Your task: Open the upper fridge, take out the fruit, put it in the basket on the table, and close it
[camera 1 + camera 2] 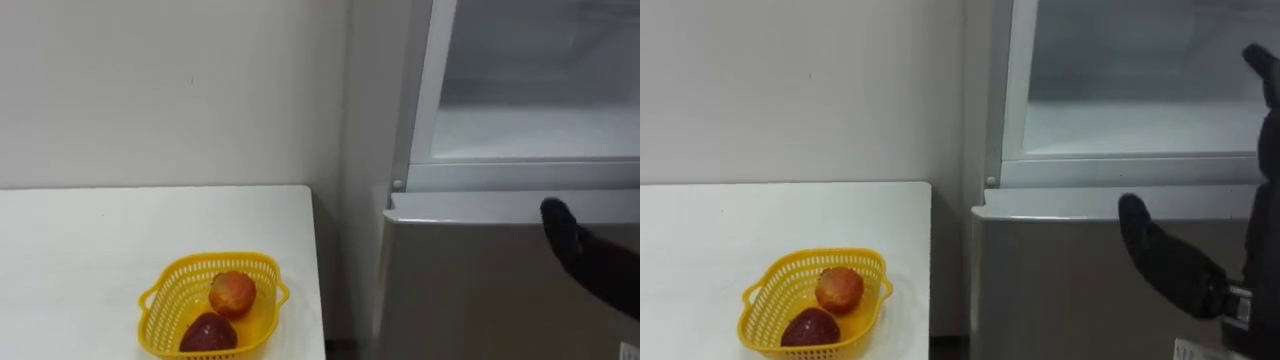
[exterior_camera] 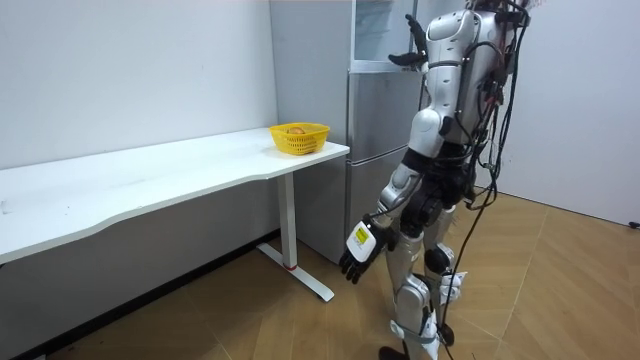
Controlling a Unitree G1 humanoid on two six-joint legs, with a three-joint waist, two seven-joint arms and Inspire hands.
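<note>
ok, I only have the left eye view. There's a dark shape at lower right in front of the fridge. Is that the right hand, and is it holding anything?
Observer: Yes. In the right eye view the right hand is open, with its fingers spread apart, and it holds nothing.
Operator: And the left hand?
Observer: In the room view the left hand hangs low beside the leg, open and empty.
Operator: Where is it standing?
Observer: In the room view it stands upright close to the fridge, just past the end of the table.
</note>
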